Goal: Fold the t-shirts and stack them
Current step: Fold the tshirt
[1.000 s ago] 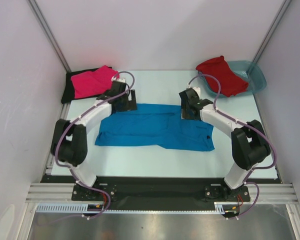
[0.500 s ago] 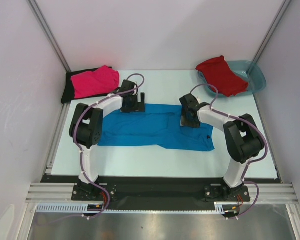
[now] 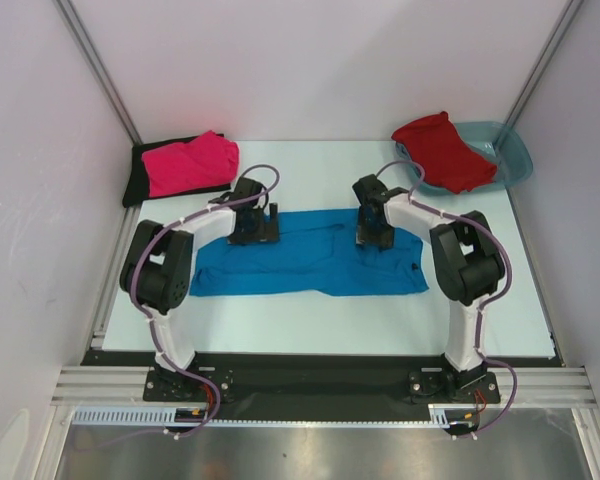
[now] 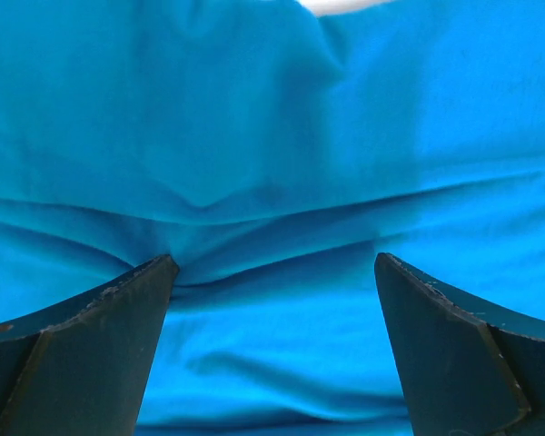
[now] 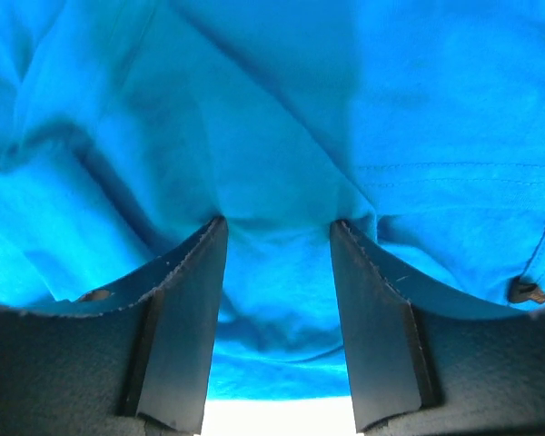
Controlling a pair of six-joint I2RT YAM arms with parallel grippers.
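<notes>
Two robot arms reach in over a pale table (image 3: pixel 320 170), and both meet on one bright blue t-shirt (image 3: pixel 310 262) that lies spread flat, left to right, across the middle of it. We see the left gripper (image 3: pixel 262 222) on the shirt's far edge towards its left end. Its jaws stand as wide as they go, with both tips resting on the cloth and nothing held between them. From the left wrist camera, shallow creases run across the blue fabric between the two dark fingers (image 4: pixel 91 345).

The right gripper (image 3: pixel 373 240) sits on the same far edge, further right. Its jaws are partway apart, and a soft ridge of blue cloth lies in the gap (creases fan out from the fingertips (image 5: pixel 186 309)).

At the far left corner a hot pink t-shirt (image 3: pixel 190 162) lies on a black t-shirt (image 3: pixel 138 180). At the far right a red t-shirt (image 3: pixel 440 145) drapes over the rim of a teal tub (image 3: pixel 510 150).
</notes>
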